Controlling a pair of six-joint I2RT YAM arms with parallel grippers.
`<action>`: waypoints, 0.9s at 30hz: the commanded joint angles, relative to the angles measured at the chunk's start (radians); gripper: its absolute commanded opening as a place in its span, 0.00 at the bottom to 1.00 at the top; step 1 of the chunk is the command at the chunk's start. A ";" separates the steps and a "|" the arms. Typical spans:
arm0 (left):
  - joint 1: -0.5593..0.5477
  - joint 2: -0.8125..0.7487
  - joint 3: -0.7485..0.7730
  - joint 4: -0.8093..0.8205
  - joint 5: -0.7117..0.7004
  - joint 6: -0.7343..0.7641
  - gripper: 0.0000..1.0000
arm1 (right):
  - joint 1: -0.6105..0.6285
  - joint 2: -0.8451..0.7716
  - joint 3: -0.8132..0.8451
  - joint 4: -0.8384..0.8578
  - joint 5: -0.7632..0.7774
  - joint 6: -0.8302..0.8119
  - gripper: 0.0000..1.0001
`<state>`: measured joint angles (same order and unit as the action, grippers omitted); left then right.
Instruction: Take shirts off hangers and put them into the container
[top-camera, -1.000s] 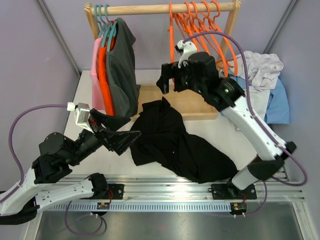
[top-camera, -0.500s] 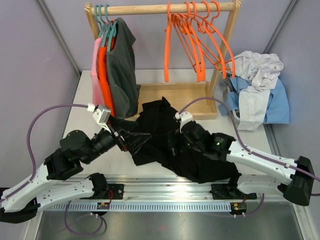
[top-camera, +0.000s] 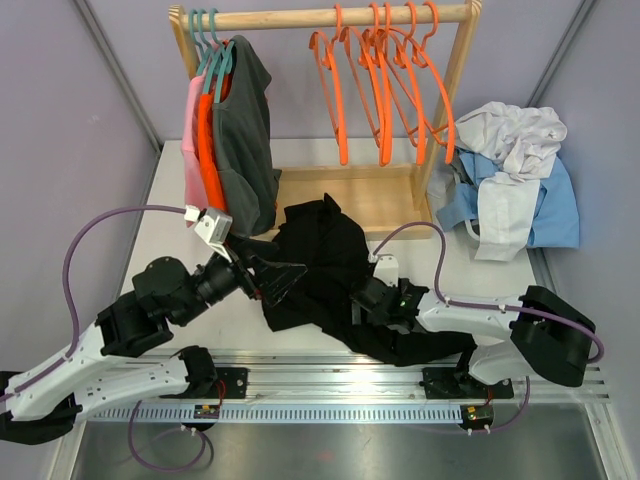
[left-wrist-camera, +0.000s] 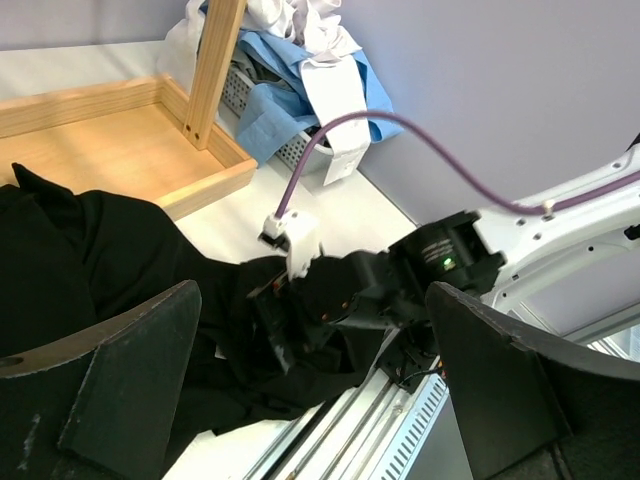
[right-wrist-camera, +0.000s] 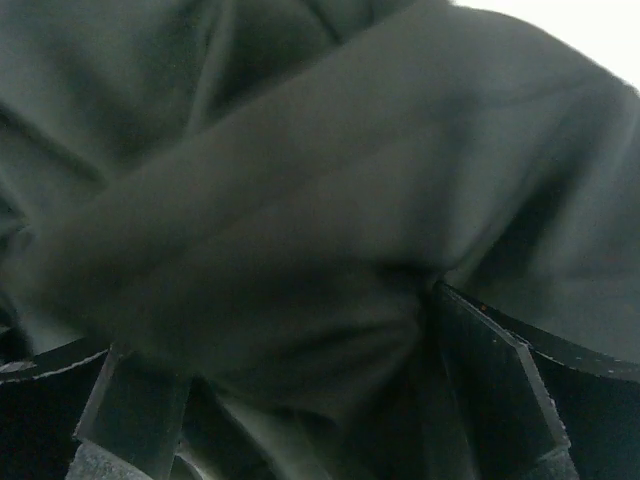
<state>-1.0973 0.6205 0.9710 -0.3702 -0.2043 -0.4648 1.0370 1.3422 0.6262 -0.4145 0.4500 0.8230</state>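
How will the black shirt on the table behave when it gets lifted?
Probably floppy: the black shirt lies crumpled in folds, so it should drape and trail. Likely light for its size; soft fabric bunches inside the open right end effector.

White table (top-camera: 165, 195); black shirt (top-camera: 320, 255), wooden rack (top-camera: 340, 195) atop

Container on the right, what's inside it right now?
A white shirt lies heaped over light blue shirts, and they spill past the container wall. Whatever lies beneath them, including the bottom, is covered.
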 joint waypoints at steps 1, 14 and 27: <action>-0.006 -0.010 -0.005 0.019 -0.037 -0.009 0.99 | 0.006 0.044 -0.029 0.356 -0.157 0.016 1.00; -0.006 -0.090 -0.037 0.017 -0.024 -0.021 0.99 | 0.006 0.205 0.219 0.539 -0.324 -0.174 0.99; -0.004 -0.153 -0.029 -0.009 -0.046 -0.008 0.99 | 0.005 0.597 0.596 0.480 -0.298 -0.229 0.99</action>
<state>-1.0973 0.4911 0.9379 -0.4034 -0.2279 -0.4824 1.0389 1.8957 1.1507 0.0624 0.1532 0.6239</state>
